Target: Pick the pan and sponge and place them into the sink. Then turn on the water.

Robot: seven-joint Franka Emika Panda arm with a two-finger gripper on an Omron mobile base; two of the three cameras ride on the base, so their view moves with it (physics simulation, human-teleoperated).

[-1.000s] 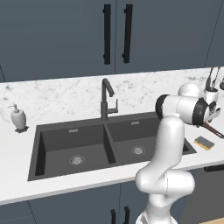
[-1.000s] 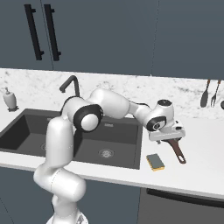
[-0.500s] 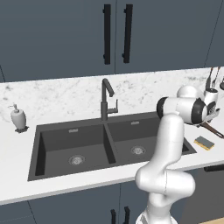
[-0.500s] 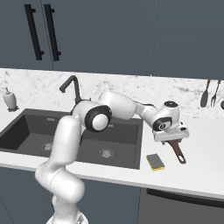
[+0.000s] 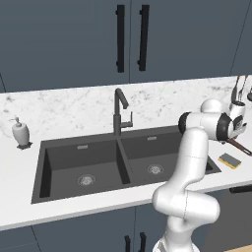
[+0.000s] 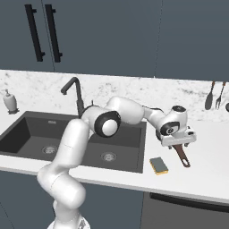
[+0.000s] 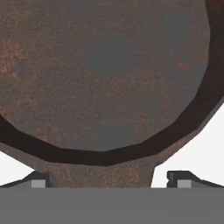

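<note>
Closest to the hand camera, the pan (image 7: pixel 105 74) showed a round, shallow bowl of mottled rusty brown with grey patches, ringed by a darker raised rim, and the root of its short handle ran down toward the bottom edge. The gripper (image 7: pixel 107 178) stood with its two dark fingertips (image 7: pixel 40 179) spread wide, one on each side of that handle root, the jaws open and not pressed against it, though whether they brushed it could not be told. From the right base camera, the gripper (image 6: pixel 179 142) sat low over the pan on the white counter (image 6: pixel 210 174) to the right of the sink (image 6: pixel 27 129), with the brown handle (image 6: pixel 182 156) sticking out toward the counter's front edge. The sponge (image 6: pixel 158 165), a small yellow block with a dark top face, lay just beside the handle, near the sink's right rim. Farther back, the dark angular faucet (image 6: pixel 74 91) rose behind the double basins, and a soap dispenser (image 5: pixel 20 133) stood on the counter at the far left.
</note>
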